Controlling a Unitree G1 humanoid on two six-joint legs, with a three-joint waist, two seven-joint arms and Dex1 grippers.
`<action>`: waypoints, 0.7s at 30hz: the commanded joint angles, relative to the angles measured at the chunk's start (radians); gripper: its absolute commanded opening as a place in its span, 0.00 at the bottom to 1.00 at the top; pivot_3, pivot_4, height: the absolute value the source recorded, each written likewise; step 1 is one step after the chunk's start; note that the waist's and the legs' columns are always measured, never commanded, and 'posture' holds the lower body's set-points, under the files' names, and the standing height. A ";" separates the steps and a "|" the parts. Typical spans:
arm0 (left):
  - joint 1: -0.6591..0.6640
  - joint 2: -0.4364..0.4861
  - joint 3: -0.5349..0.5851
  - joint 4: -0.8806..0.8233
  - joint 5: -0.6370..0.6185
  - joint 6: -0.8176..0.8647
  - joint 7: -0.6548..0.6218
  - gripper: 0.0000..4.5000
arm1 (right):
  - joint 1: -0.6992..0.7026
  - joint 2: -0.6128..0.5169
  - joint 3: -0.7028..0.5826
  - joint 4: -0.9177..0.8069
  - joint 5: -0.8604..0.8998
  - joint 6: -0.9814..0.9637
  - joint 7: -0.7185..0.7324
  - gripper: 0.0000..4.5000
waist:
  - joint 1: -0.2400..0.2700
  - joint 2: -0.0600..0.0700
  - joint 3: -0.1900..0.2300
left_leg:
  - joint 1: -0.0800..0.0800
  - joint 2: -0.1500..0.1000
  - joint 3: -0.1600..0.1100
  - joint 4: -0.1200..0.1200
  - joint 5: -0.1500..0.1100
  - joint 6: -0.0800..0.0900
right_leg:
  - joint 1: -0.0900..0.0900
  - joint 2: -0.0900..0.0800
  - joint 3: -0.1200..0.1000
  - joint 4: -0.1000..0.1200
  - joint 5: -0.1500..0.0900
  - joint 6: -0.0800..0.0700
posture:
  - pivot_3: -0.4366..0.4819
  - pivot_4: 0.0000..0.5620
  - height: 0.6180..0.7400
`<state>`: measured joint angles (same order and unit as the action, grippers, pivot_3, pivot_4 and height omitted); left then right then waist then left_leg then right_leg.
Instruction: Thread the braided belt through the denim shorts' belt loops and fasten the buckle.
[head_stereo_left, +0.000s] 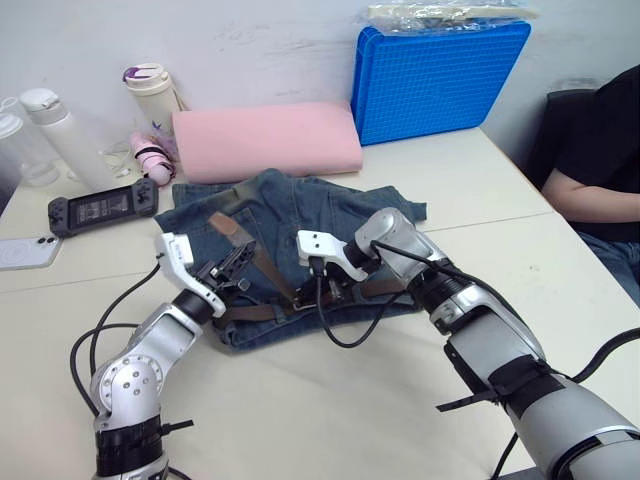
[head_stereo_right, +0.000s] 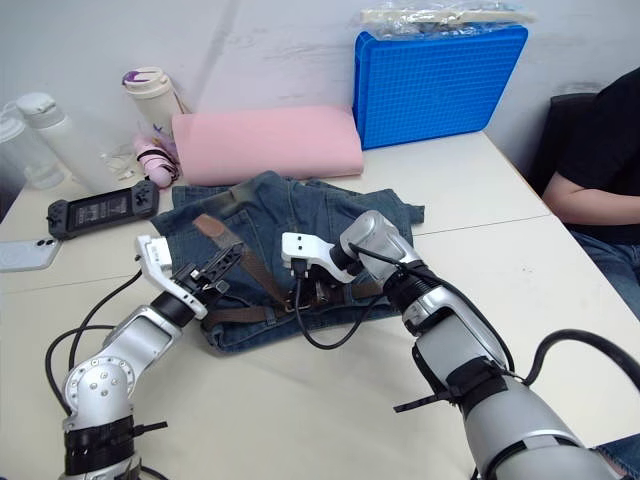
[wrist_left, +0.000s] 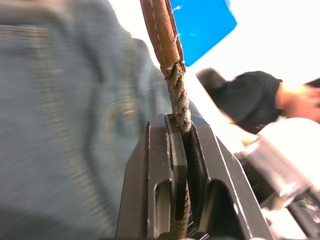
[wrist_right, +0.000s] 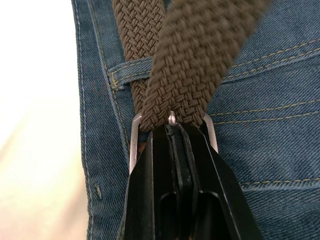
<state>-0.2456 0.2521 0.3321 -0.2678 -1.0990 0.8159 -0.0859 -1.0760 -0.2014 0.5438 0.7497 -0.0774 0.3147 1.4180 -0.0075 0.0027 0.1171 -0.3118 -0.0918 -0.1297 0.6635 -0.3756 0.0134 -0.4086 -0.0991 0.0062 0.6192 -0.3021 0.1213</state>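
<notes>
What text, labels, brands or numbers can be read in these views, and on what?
None legible.
Handheld game controller: screen shows marks too small to read.
Tumbler: no readable label.
Blue crate: only a grid pattern.
Denim shorts, braided belt, buckle: no tag or stamp seen.
Left pincer and right pincer: no markings.
</notes>
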 joint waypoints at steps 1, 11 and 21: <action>-0.118 0.043 0.024 -0.012 -0.068 -0.001 -0.047 0.00 | 0.130 -0.025 0.160 0.114 -0.146 0.024 0.036 0.01 | 0.001 0.000 0.000 | 0.000 0.000 -0.001 0.000 0.000 -0.001 | -0.001 0.001 0.000 0.000 0.000 0.000 | 0.48 0.27 1.00; -0.584 -0.029 -0.049 0.306 -0.066 0.020 -0.159 0.00 | 0.277 -0.144 0.219 -0.141 -0.152 0.003 0.117 0.01 | 0.031 0.000 0.001 | -0.003 -0.003 -0.007 0.001 -0.001 0.000 | -0.002 0.001 0.000 0.000 0.000 0.000 | 0.48 0.27 1.00; -0.737 -0.023 -0.310 0.581 0.355 -0.018 -0.308 0.00 | 0.318 -0.151 0.133 -0.302 -0.099 0.075 0.002 0.01 | 0.032 0.000 0.001 | -0.006 -0.017 -0.027 0.001 0.000 0.002 | -0.004 -0.001 -0.001 -0.005 0.002 0.003 | 0.48 0.27 1.00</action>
<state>-0.9182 0.2056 0.0494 0.4000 -0.8100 0.8891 -0.3402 -0.9112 -0.3566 0.5358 0.3865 -0.1074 0.3333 1.3961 0.0249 0.0027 0.1180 -0.3171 -0.1092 -0.1574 0.6646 -0.3760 0.0153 -0.4125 -0.0998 0.0055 0.6132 -0.3004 0.1243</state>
